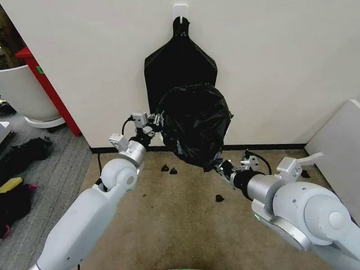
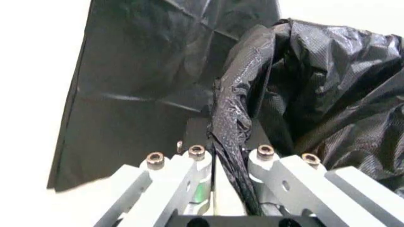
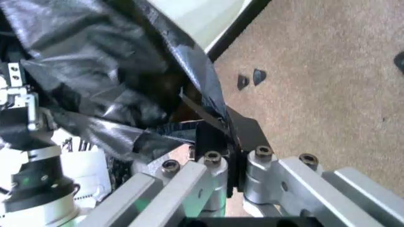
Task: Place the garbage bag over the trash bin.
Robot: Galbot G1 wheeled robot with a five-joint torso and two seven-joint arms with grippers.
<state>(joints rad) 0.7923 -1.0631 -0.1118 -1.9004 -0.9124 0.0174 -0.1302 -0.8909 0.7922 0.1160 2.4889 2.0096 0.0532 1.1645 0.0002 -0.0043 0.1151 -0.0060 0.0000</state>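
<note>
Grippers, left [image 1: 159, 119] and right [image 1: 220, 166], are both clamping the garbage bag [image 1: 194, 124]; I'm holding it spread, next needing the bin's rim beneath it.

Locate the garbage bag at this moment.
In the head view, the garbage bag hangs mid-frame before the wall, stretched between the left gripper and the right gripper, overlapping the hanging bunch of black bags.
</note>
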